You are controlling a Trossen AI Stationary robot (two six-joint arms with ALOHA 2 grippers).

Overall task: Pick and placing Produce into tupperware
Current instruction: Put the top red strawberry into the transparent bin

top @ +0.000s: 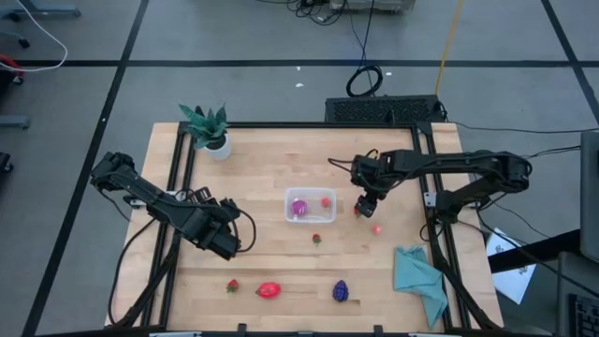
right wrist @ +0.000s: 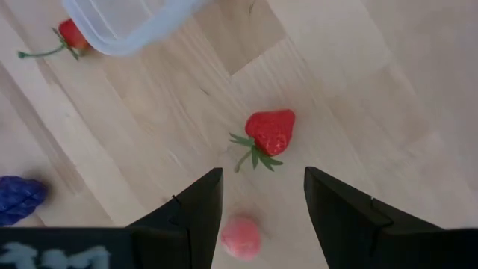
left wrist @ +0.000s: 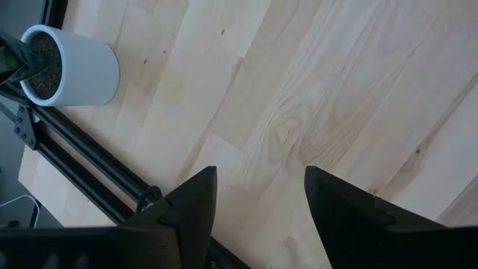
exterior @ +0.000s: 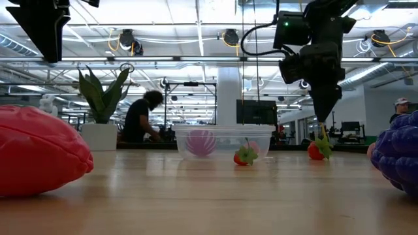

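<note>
The clear tupperware (top: 310,217) stands mid-table, holding a magenta ball (top: 299,207) and a small red piece (top: 326,200). My right gripper (right wrist: 258,179) is open and points down just right of it, above a strawberry (right wrist: 270,133) lying on the wood; a small pink piece (right wrist: 241,237) lies on the table between its fingers. Another strawberry (top: 316,238) lies near the tupperware. A third strawberry (top: 232,285), a bigger red one (top: 270,290) and a purple cluster (top: 341,291) lie along the near edge. My left gripper (left wrist: 258,175) waits open at the table's left.
A potted plant (top: 208,131) stands at the far left corner. A teal cloth (top: 419,281) lies at the near right corner. Bare wood stretches between the tupperware and the near row of produce. A person (exterior: 140,117) shows in the room behind.
</note>
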